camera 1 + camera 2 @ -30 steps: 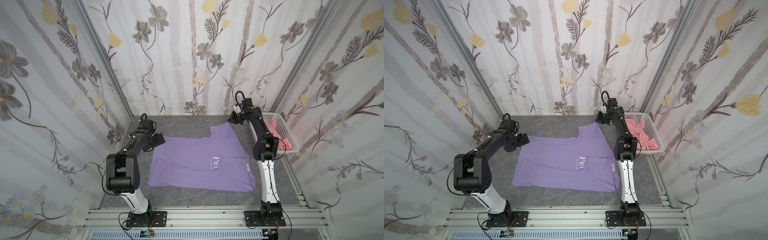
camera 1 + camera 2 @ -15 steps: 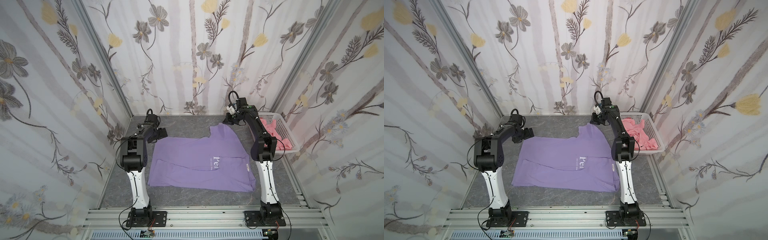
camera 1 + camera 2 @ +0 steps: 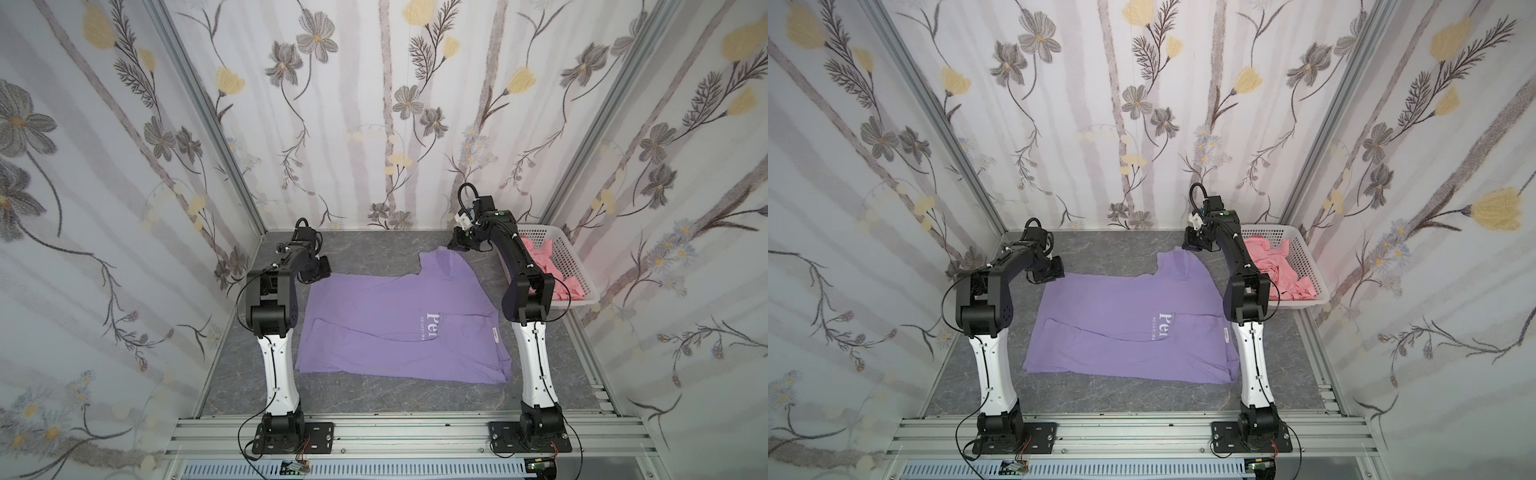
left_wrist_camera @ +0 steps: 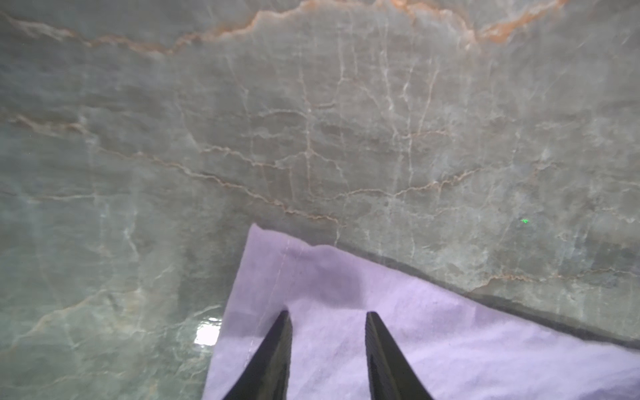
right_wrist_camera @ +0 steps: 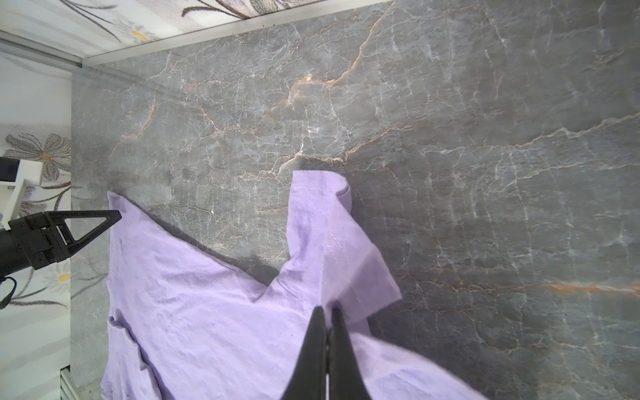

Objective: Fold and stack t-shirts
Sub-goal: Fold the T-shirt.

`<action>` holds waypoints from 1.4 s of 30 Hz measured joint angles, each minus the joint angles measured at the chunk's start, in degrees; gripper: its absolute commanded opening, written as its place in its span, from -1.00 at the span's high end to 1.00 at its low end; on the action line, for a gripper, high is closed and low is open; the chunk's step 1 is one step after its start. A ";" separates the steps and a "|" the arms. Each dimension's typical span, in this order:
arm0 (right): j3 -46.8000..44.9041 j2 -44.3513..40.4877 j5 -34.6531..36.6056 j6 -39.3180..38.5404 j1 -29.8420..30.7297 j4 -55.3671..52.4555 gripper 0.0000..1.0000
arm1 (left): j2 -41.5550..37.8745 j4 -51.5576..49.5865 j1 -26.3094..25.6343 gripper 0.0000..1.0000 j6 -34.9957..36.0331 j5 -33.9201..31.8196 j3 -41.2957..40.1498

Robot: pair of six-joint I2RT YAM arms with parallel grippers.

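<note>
The lavender t-shirt [image 3: 386, 299] lies spread on the desk [image 3: 374, 249]. It looks soft and light, and likely to sag when lifted. The right end effector [image 5: 328, 310] pinches its far sleeve. The left end effector [image 4: 325, 313] stands partly spread over the far hem corner, with no hold yet.
</note>
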 measured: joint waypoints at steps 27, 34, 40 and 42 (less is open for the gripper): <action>-0.24 -0.07 0.17 -0.17 0.13 -0.72 1.00 | 6.64 -9.22 1.44 -0.76 1.97 -7.23 13.86; -0.42 -0.07 0.94 -0.17 0.13 -1.07 1.00 | 9.49 -12.24 1.60 -0.22 1.97 -7.32 17.88; -0.42 -0.02 1.44 -0.15 0.13 -1.25 1.00 | 10.23 -13.33 1.60 0.34 2.34 -6.93 18.29; -0.42 0.07 1.44 -0.13 0.13 -1.44 1.00 | 10.34 -13.33 1.75 0.73 2.56 -6.64 18.27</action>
